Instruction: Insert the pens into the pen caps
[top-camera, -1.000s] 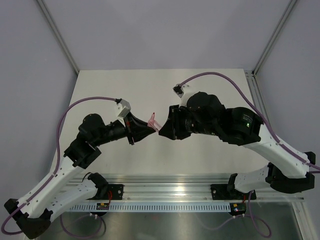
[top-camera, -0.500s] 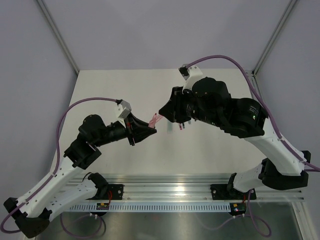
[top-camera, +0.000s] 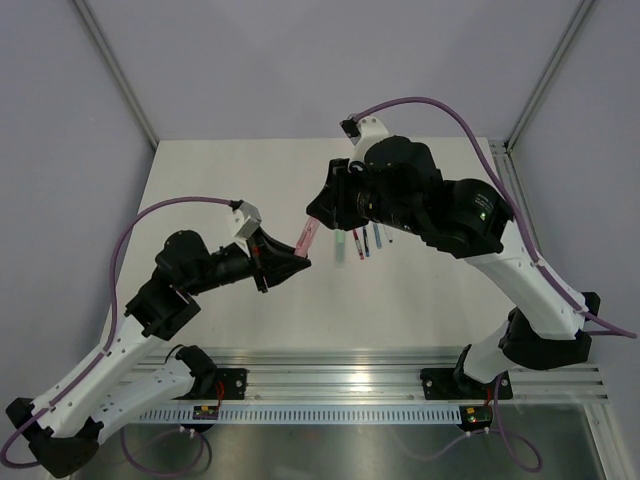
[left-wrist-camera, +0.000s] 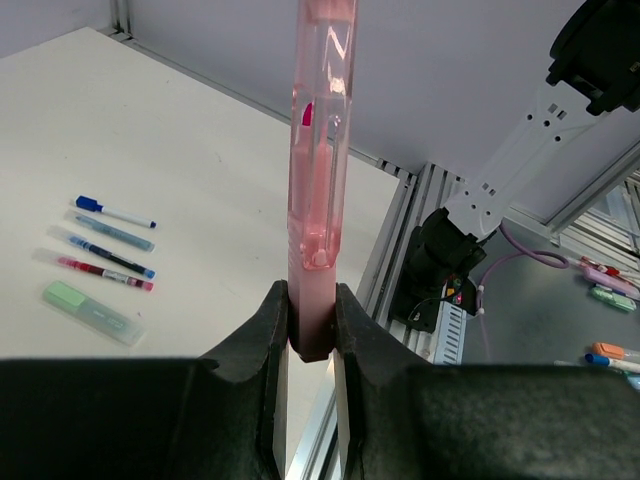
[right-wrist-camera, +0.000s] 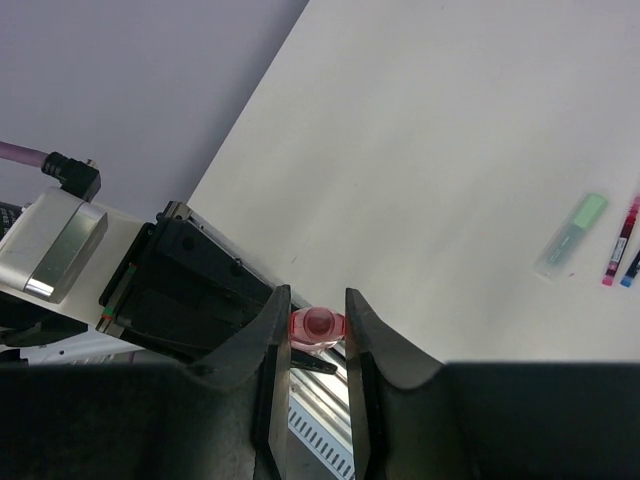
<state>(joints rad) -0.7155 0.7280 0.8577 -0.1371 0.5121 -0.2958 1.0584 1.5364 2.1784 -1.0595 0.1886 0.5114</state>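
Note:
A pink translucent pen cap (left-wrist-camera: 318, 190) stands upright in my left gripper (left-wrist-camera: 311, 300), which is shut on its lower end. A darker red piece shows inside it. In the top view the pink pen cap (top-camera: 306, 238) slants between both grippers. My right gripper (right-wrist-camera: 316, 305) has its fingers against both sides of the cap's far end (right-wrist-camera: 317, 326), seen end-on. Four pens lie side by side on the table: white with a blue tip (left-wrist-camera: 115, 212), teal (left-wrist-camera: 110, 231), dark blue (left-wrist-camera: 105, 252), red (left-wrist-camera: 100, 270). A light green cap (left-wrist-camera: 90, 312) lies beside them.
The pens and the green cap (top-camera: 340, 245) lie under my right arm (top-camera: 430, 205) in the top view. An aluminium rail (top-camera: 340, 365) runs along the table's near edge. More markers (left-wrist-camera: 610, 295) lie off the table, beyond the rail.
My right gripper has swung up and toward the table's far side and now sits over the pink cap's far end. The pens on the table have come into view. The left gripper still holds the cap.

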